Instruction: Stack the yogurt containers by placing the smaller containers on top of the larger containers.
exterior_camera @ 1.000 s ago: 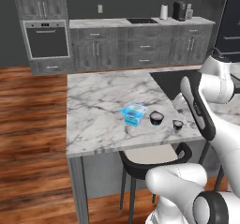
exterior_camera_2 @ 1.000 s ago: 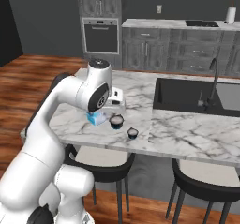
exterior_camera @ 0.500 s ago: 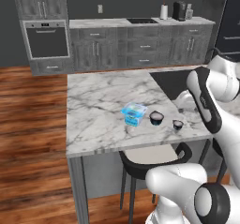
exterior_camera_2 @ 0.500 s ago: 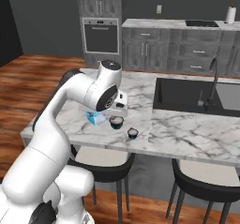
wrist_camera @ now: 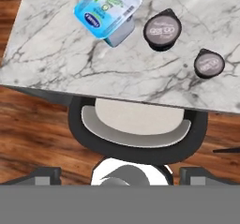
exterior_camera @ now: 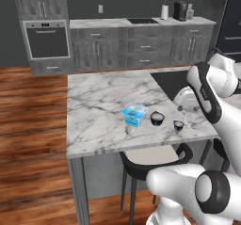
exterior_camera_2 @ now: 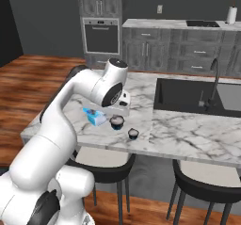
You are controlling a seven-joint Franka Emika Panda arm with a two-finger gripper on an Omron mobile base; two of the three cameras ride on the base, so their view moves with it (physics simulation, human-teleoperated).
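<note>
The light-blue tub is seen near the front edge of the marble island counter, with the wider dark cup just beside it at about 3 o'clock and the tinier dark cup farther along the same line, so that a row slanting towards the counter's front edge is formed. All three stand apart, none stacked. In the hand view the tub is shown from above, squarish and turned diagonally, one corner directed toward 1 o'clock; its pale lid carries a small dark blue oval logo and fine green print, too small to be read. Writing on the wider cup's lid is blurred; the tinier cup shows a pale top with blurred writing too.

The gripper is held high by the counter's front edge, in front of the row, and nothing is pinched; its jaws are spread wide. No obstacle lies between it and the containers. A dark stool with a pale seat is tucked under the counter edge directly below the cups. A black sink with a faucet is set into the counter at 3 o'clock in the right base view.
</note>
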